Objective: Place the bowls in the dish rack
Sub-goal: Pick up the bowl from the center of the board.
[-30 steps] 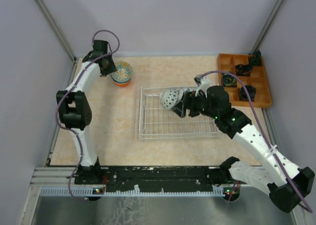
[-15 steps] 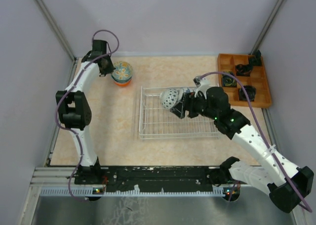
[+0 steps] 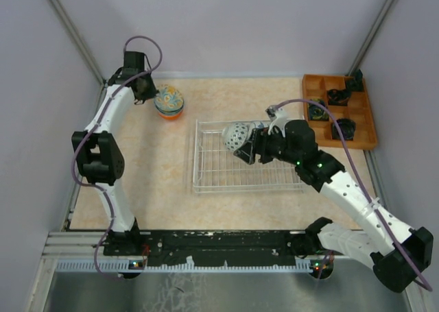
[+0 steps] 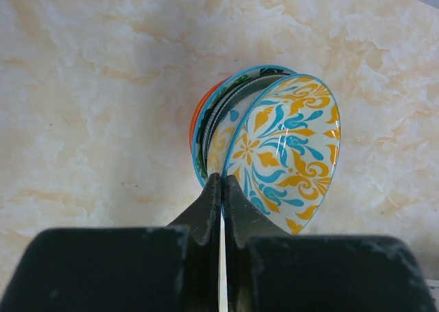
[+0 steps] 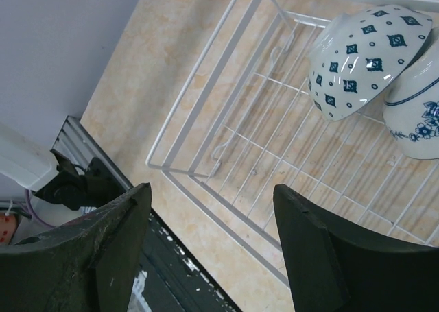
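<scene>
A stack of bowls [image 3: 169, 101] sits at the table's far left. Its top bowl [image 4: 288, 147], yellow and blue inside, is tipped up on edge off the orange-sided bowl [image 4: 195, 123] below. My left gripper [image 4: 221, 182] is shut on that top bowl's rim; from above the left gripper [image 3: 152, 92] is at the stack's left side. The dish rack [image 3: 226, 168] lies mid-table. Inside its far end lean a white dotted bowl [image 5: 360, 58] and a blue-flowered bowl [image 5: 418, 106]. My right gripper [image 5: 211, 192] hangs open over the rack, holding nothing.
An orange wooden compartment tray [image 3: 374, 120] with black items [image 3: 337, 96] stands at the far right. The rack's raised wire rim [image 5: 206, 106] runs under my right fingers. Grey walls close in the table on three sides.
My left gripper has shut on the top bowl's rim and its wrist has risen slightly. The right gripper has barely moved over the rack.
</scene>
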Robot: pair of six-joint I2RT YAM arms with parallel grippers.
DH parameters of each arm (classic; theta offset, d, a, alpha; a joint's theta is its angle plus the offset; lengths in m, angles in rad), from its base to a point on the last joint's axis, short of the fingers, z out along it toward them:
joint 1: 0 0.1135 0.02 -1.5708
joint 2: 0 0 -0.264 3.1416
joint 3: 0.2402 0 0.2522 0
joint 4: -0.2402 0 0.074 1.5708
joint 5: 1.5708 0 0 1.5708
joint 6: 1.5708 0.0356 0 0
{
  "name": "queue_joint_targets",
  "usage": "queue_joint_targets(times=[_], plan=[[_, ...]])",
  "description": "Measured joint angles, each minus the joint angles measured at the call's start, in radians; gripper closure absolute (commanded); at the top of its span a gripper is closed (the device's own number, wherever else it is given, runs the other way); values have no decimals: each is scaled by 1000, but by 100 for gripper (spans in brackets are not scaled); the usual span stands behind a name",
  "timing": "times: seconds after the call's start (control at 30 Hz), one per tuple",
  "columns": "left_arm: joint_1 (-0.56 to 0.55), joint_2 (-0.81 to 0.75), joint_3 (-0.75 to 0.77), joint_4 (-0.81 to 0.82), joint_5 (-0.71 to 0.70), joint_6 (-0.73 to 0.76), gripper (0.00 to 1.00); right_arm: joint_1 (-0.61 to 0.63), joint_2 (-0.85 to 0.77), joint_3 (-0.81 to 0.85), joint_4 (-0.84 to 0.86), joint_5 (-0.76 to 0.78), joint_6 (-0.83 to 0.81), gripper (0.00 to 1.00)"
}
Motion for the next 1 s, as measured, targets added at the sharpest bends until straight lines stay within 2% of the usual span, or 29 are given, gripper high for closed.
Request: queue_joint_targets(times=[0.27, 0.5, 0.73, 1.0], plan=[[0, -22, 0, -19, 62, -5, 100, 0, 76, 25, 10, -15, -12, 30], [0, -74, 0, -55, 147, -14, 100, 15, 236, 161, 13, -21, -63, 34], [-29, -164, 12, -120, 172, -4, 100, 170, 458, 436, -15, 56, -195, 37], [-137, -245, 11, -222, 216, 25, 100, 350, 650, 667, -51, 258, -402, 36]])
